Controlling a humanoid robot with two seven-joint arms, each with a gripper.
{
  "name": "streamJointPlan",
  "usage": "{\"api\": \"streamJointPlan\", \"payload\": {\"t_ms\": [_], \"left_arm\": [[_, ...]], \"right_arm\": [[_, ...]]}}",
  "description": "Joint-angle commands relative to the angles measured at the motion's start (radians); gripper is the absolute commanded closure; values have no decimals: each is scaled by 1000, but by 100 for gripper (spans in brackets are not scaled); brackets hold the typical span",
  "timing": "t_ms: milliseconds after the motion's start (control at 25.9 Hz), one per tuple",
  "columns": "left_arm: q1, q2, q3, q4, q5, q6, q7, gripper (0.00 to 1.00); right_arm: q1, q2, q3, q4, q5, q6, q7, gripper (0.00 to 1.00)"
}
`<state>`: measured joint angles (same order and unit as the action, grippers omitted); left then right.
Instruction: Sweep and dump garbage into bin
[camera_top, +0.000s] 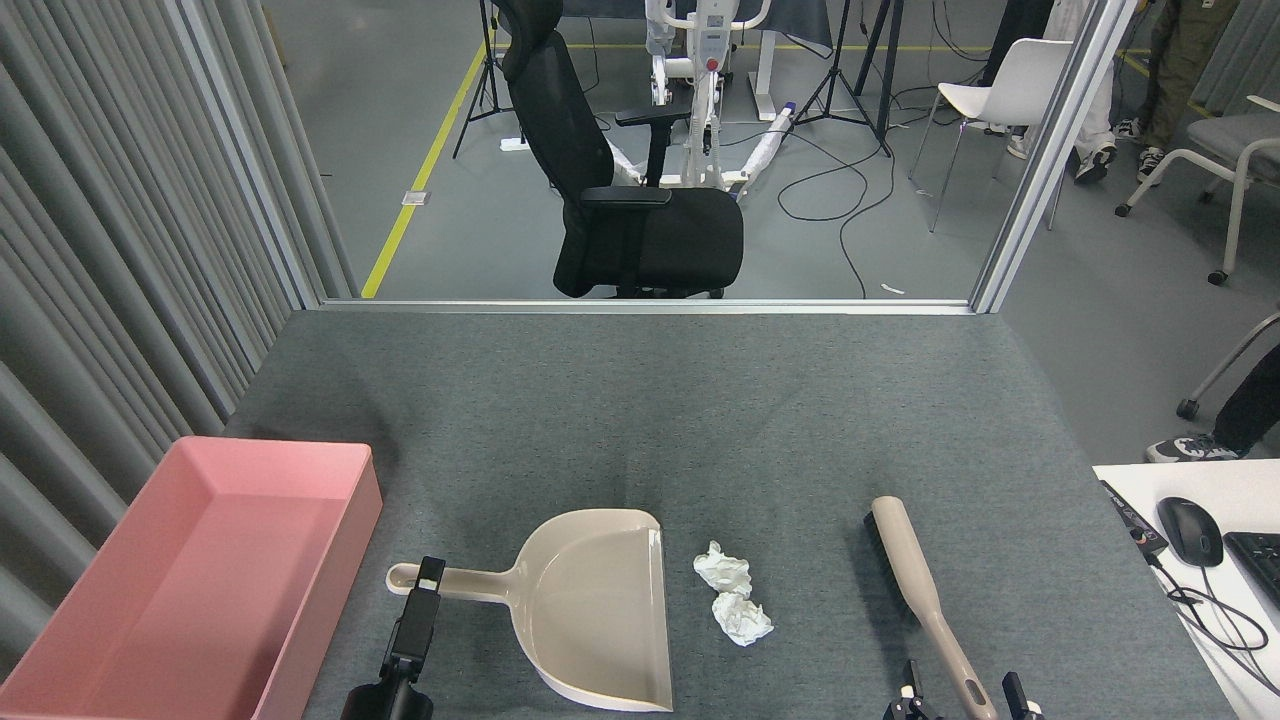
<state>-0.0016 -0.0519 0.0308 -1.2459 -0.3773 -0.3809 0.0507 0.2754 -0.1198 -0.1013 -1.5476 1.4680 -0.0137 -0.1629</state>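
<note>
On the grey felt-covered bench, seen from the head view, the garbage, two crumpled white tissue wads touching one another, lies just right of the open mouth of the beige dustpan, whose handle runs leftward. The left pincer sits at the near side of that handle's left end, its tip hovering above it; only one dark finger shows, so I cannot tell whether it is open or closed. The beige hand brush lies right of the wads, its long axis running from far-left to near-right, handle end toward the near edge. The right pincer straddles that handle end with its fingers apart, one on each side, not clamped as far as can be seen. The pink bin stands at the near left, left of the dustpan handle, and looks empty. The wads sit between brush and pan, so a leftward sweep seems the coming move.
</note>
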Motion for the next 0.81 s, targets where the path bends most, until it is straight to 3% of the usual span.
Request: {"api": "streamJointPlan", "payload": {"t_ms": [0, 580, 773], "left_arm": [[-24, 0, 8, 29, 0, 0, 1, 0], [-107, 1, 15, 143, -45, -33, 72, 1], [-107, 1, 15, 141, -84, -33, 81, 23]], "right_arm": [[-1, -1, 0, 1, 0, 0, 0, 2], [-1, -3, 0, 3, 0, 0, 0, 2], [-1, -3, 0, 1, 0, 0, 0, 2]]}}
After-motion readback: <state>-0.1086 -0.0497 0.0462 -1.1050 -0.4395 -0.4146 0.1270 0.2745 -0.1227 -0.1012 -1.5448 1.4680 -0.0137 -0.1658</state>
